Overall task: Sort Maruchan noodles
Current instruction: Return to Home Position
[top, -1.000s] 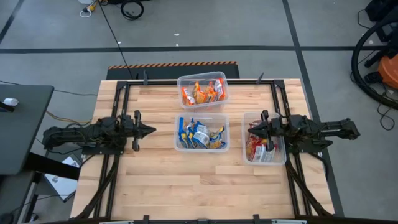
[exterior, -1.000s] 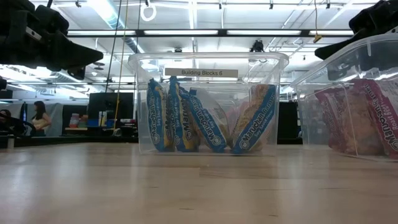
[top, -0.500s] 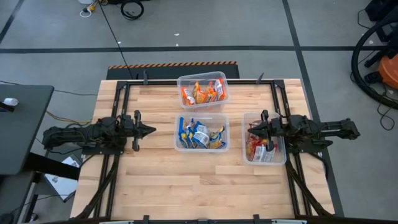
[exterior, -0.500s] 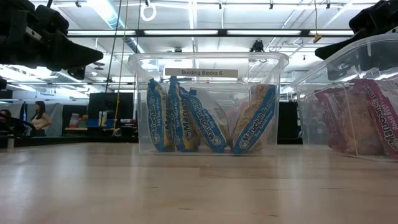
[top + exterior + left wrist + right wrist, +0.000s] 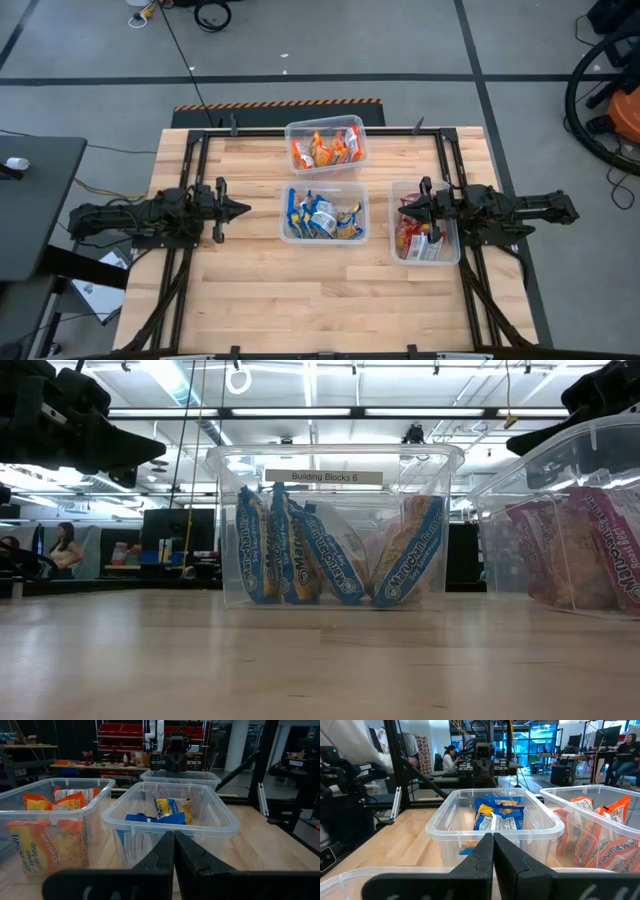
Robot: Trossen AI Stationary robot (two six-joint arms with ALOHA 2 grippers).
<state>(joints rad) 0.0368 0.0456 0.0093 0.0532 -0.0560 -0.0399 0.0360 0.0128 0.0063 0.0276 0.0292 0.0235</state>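
The left gripper [image 5: 244, 209] and right gripper [image 5: 402, 208] are pinched fully together, empty (fingertips meet). Blue noodle packets [image 5: 322, 216] fill the centre tub [image 5: 325, 186], red noodle packets [image 5: 415, 242] the 3 o'clock tub [image 5: 425, 261] under the right gripper, orange noodle packets [image 5: 326, 150] the 12 o'clock tub [image 5: 324, 120].

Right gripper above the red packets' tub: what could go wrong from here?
The right gripper, shut, hangs over the rim of the red packets' tub; dropping lower while moving could knock the tub. The left gripper, shut, points at the blue packets' tub; a forward lurch might push it.
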